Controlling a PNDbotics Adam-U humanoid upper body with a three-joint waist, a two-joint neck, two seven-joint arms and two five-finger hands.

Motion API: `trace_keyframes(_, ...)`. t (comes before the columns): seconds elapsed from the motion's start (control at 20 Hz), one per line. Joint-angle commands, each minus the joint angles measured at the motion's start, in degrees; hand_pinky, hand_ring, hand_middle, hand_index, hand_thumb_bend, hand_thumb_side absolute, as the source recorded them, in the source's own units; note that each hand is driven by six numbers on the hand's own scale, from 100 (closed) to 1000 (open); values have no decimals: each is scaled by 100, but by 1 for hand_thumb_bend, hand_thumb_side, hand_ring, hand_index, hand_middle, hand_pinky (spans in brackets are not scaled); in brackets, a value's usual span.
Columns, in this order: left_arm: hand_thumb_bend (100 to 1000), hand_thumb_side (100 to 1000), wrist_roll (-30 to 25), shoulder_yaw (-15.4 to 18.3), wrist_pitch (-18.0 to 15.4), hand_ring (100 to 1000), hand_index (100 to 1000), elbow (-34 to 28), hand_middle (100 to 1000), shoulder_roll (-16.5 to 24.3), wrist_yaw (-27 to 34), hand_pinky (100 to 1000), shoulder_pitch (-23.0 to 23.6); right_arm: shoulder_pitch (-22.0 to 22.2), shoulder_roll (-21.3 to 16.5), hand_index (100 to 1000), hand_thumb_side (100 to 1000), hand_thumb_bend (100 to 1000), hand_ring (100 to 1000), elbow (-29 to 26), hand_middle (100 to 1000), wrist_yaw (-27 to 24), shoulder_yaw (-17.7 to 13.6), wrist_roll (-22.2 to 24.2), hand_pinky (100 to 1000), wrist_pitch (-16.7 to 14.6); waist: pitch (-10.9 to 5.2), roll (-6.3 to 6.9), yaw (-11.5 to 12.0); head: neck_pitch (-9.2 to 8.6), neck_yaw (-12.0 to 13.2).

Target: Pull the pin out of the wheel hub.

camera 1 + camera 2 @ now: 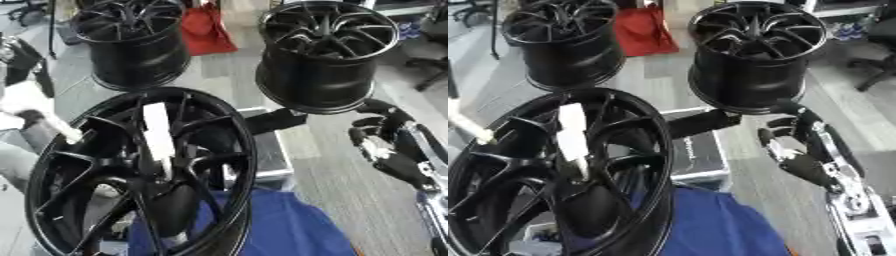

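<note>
Curling loosely around nothing, the fingers (785,131) of your right hand (802,150) hang in the air on the right side of the scene, just near of the far-right wheel (754,55) and well apart from the work. Your left hand shows at the far left edge of the view.

From the hand, look left: a black bar (702,122) juts out from behind the big near wheel hub (144,170), which stands tilted on edge at the near left over a blue cloth (710,220). The pin (157,132), a pale flat strip, sits against the spokes, running from the upper rim down toward the centre of the hub.

I judge the step to be the approach: nothing has hold of the pin yet, and it looks fully seated. Your next move calls for carrying the right hand left across the bar to the pin's upper end, opening the fingers enough to pinch it, then drawing along its own line and not sideways against the spokes. A third wheel (131,40) stands far left, out of the way.
</note>
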Motion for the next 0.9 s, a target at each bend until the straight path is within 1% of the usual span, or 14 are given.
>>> trace_keyframes(0.05, 100, 128, 159, 575, 149, 419, 644, 542, 434, 348, -292, 486, 204, -36, -123, 884, 338, 331, 725, -50, 782, 45, -60, -45, 683, -2, -46, 0, 36, -13, -52)
trace_keyframes(0.15, 100, 131, 334, 720, 218, 418, 646, 1042, 435, 291, -493, 482, 367, -44, -116, 884, 339, 332, 725, -51, 782, 49, -61, -49, 683, -1, -42, -7, 58, -13, -58)
trace_keyframes(0.2, 118, 134, 406, 767, 235, 431, 657, 1278, 450, 260, -598, 495, 427, -47, -112, 884, 339, 333, 725, -51, 782, 50, -61, -49, 683, -1, -37, -14, 64, -13, -64)
trace_keyframes(0.35, 168, 148, 661, 911, 363, 466, 692, 2106, 488, 96, -1169, 537, 593, -45, -109, 884, 339, 334, 725, -52, 781, 48, -70, -54, 682, -1, -20, -45, 65, -13, -54)
trace_keyframes(0.4, 206, 174, 780, 946, 377, 509, 731, 2344, 533, 14, -1308, 575, 629, -52, -106, 884, 339, 334, 725, -54, 781, 47, -73, -59, 683, 0, -11, -55, 64, -13, -48)
trace_keyframes(0.45, 212, 174, 922, 981, 377, 532, 747, 2552, 556, -72, -1430, 599, 667, -65, -99, 884, 339, 334, 725, -57, 781, 44, -71, -60, 682, -1, 2, -65, 61, -13, -40)
trace_keyframes(0.5, 262, 228, 1069, 1011, 368, 560, 772, 2732, 583, -165, -1529, 621, 710, -76, -90, 884, 339, 334, 725, -58, 781, 40, -66, -57, 682, 0, 16, -77, 57, -13, -41)
trace_keyframes(0.55, 312, 297, 1221, 1046, 372, 611, 817, 2914, 630, -280, -1599, 650, 761, -83, -80, 884, 340, 333, 725, -58, 781, 36, -60, -51, 682, -1, 31, -93, 52, -13, -53)
trace_keyframes(0.6, 383, 365, 1384, 1074, 375, 680, 867, 3061, 709, -379, -1674, 707, 807, -87, -75, 884, 339, 334, 724, -57, 781, 35, -60, -47, 682, 0, 45, -107, 46, -13, -66)
trace_keyframes(0.65, 436, 440, 1584, 1107, 388, 698, 885, 3159, 731, -471, -1782, 719, 852, -92, -72, 884, 339, 334, 724, -56, 781, 34, -66, -50, 682, 1, 59, -118, 38, -13, -73)
trace_keyframes(0.7, 564, 555, 1801, 1137, 394, 761, 924, 3205, 796, -560, -1910, 769, 895, -96, -67, 884, 339, 334, 724, -57, 781, 34, -74, -58, 682, 1, 69, -128, 30, -13, -73)
trace_keyframes(0.8, 645, 634, 2348, 1226, 407, 785, 946, 3213, 829, -772, -2160, 786, 1007, -105, -50, 884, 340, 334, 724, -62, 781, 28, -85, -75, 682, 1, 90, -147, 15, -13, -83)
trace_keyframes(0.9, 651, 667, 2859, 1267, 422, 787, 954, 3184, 835, -936, -2263, 784, 1109, -109, -43, 884, 339, 334, 724, -62, 781, 24, -86, -77, 682, 2, 111, -162, 15, -13, -93)
